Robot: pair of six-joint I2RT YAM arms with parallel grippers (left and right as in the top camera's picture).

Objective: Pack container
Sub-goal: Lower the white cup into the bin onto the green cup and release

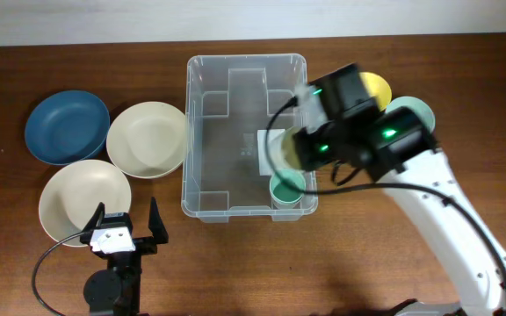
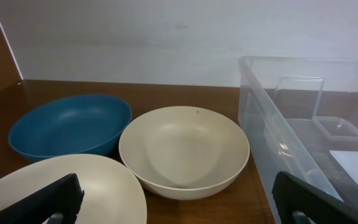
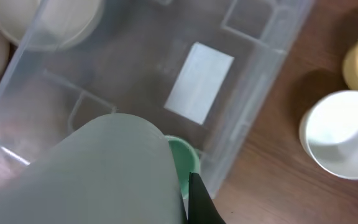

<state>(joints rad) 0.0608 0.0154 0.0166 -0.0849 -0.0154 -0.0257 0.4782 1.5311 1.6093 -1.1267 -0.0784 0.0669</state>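
The clear plastic container (image 1: pixel 235 132) stands mid-table, with a white label (image 3: pixel 199 82) on its base. A green cup (image 1: pixel 286 189) sits upright in its near right corner. Over the container's right side, just above that cup, my right gripper (image 1: pixel 299 145) is shut on a pale grey-green cup (image 3: pixel 104 177). One black finger (image 3: pixel 201 202) shows beside the cup; the other is hidden behind it. My left gripper (image 1: pixel 123 230) stands open and holds nothing, near the front edge left of the container (image 2: pixel 303 124), its fingers (image 2: pixel 55 199) wide apart.
A blue bowl (image 1: pixel 67 127) and two cream bowls (image 1: pixel 148 139) (image 1: pixel 82 200) lie left of the container. A yellow cup (image 1: pixel 374 88) and a pale cup (image 1: pixel 411 112) stand to its right, under the right arm. A white wall runs along the table's back edge.
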